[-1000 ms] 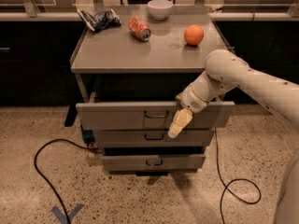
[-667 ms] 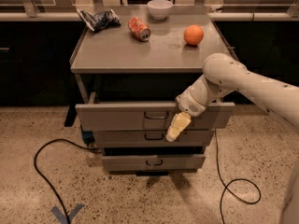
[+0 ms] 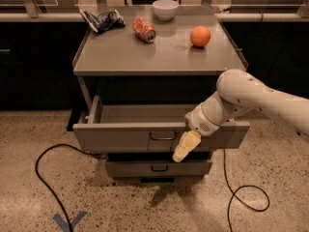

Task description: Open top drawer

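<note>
Floor cable [image 3: 41,175]: loops left of the cabinet, clear of the drawer's path.
Top drawer [image 3: 120,137]: stands partly out beneath the counter, with open floor ahead of its front edge.
Wire handle [image 3: 163,137]: centre front, free.
Lower drawer [image 3: 145,168]: shut.
Gripper [image 3: 181,152]: hangs just right of the handle, before the drawer front. Whether it is open or closed, I cannot tell.
</note>
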Tool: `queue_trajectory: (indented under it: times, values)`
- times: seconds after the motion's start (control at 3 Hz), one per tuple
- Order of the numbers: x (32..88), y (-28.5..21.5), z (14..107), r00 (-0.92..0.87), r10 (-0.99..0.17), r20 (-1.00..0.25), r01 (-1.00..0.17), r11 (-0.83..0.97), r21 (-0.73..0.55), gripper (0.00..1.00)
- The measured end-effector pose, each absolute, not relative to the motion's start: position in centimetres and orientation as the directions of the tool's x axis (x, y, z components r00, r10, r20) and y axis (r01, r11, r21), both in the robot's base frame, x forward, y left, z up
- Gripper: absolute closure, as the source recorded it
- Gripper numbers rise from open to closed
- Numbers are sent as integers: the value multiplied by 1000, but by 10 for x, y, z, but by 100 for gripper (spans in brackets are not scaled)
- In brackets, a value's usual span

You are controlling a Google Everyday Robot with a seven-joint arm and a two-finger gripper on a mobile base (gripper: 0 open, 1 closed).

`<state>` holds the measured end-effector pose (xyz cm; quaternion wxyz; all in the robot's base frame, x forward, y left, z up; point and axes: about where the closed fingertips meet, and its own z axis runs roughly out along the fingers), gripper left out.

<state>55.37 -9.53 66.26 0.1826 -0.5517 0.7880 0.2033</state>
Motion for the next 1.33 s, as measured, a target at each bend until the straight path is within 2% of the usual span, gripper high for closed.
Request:
queue_trajectory:
  times: [1.33]
  values:
    - [521,-100,664,-337,-794,-506,-939,323,118,0]
